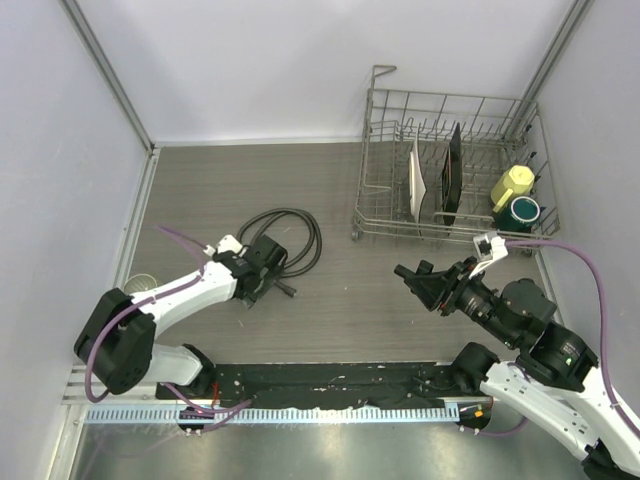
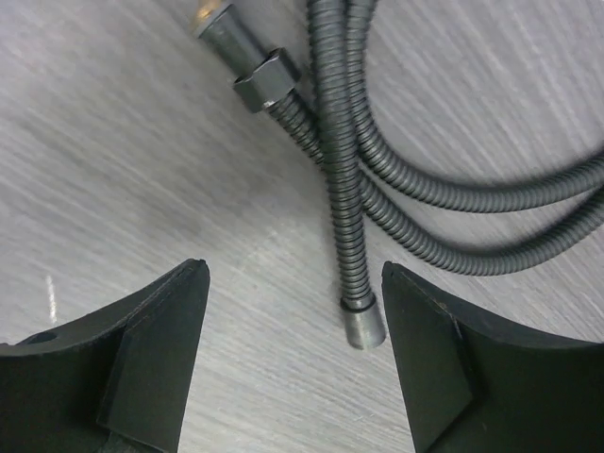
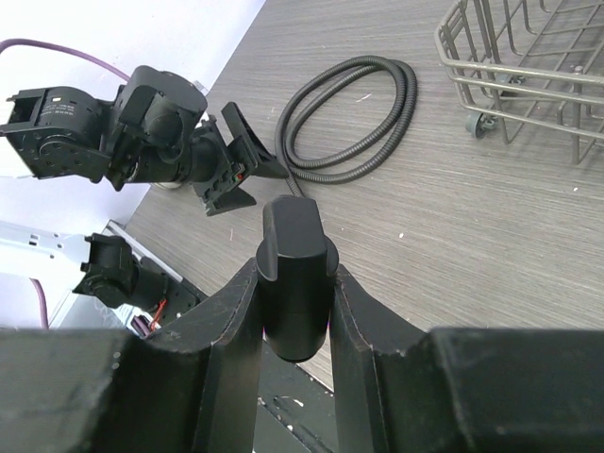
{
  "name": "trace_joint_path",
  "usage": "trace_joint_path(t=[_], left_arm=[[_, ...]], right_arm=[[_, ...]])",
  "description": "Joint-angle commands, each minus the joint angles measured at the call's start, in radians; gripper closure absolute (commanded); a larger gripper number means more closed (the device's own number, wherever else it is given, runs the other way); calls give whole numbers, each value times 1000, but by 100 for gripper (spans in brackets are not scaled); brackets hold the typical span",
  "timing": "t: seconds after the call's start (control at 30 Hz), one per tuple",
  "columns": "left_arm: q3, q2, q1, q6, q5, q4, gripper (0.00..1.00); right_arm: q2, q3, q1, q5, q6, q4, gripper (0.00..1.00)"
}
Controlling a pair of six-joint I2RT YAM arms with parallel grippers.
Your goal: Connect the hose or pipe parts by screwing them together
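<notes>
- Hovering low over the table (image 1: pixel 380 300): left gripper (image 2: pixel 293 274), jaws spread wide, nothing clamped.
- Black corrugated hose (image 2: pixel 340 170) lies coiled flat on the table, left of centre. The left gripper sits at the coil's near edge.
- One hose end, a plain metal ferrule (image 2: pixel 363 326), lies in the gap between the left jaws. It is close to one finger and not gripped.
- The other end, with the hex connector (image 2: pixel 257 83), lies just beyond the jaws, alongside a run of hose.
- Right gripper (image 3: pixel 297 278) is clamped on the nozzle fitting (image 3: pixel 293 231). The fitting is black, pinched from both sides, with its rounded end poking out past the fingertips.
- Right gripper is held clear of the table top, right of centre, pointing toward the left arm and well apart from the hose.
- Fitting and hose are not joined.
- Wire dish rack (image 1: pixel 445 97) stands back right. It holds a white plate (image 1: pixel 417 180) and a dark plate (image 1: pixel 452 175) on edge, with a yellow mug (image 1: pixel 512 183) and a green cup (image 1: pixel 523 210) at its right end.
</notes>
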Motion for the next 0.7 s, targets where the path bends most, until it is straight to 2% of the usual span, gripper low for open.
trace_joint_path(t=[0.0,0.03,0.1,0.13,0.23,0.27,0.33,0.37,0.4,0.47,0.53,0.6,0.67], left_arm=[[-8,-16,-17,111,-60,183,23],[1,-25,-46,232,-98,217,23],[22,-38,-67,364,-109,234,22],[57,-54,-78,547,-111,245,22],[146,-114,-101,868,-50,280,20],[171,-126,-100,1187,86,294,20],[260,-142,-100,1460,170,215,19],[277,-148,-100,1688,176,196,21],[284,-147,-98,1774,191,170,29],[246,-153,-84,2043,218,164,32],[170,-150,-58,2199,328,126,25],[151,-110,-46,2270,464,66,20],[142,-79,-29,2287,570,49,19]], right_arm=[[19,28,-1,-14,-8,54,99],[23,26,-1,-15,-8,56,99],[26,26,-1,-20,-6,59,99],[26,26,-1,-23,-8,59,99],[23,32,-1,-23,-16,50,99],[20,34,-1,-23,-17,42,99],[16,37,-1,-17,-22,38,99],[11,38,-1,-17,-23,33,99],[10,41,-1,-14,-26,30,99],[6,51,-1,-9,-31,18,99],[2,57,-1,1,-39,10,99],[-7,66,-1,17,-46,1,99],[-12,74,-1,40,-55,-11,99]])
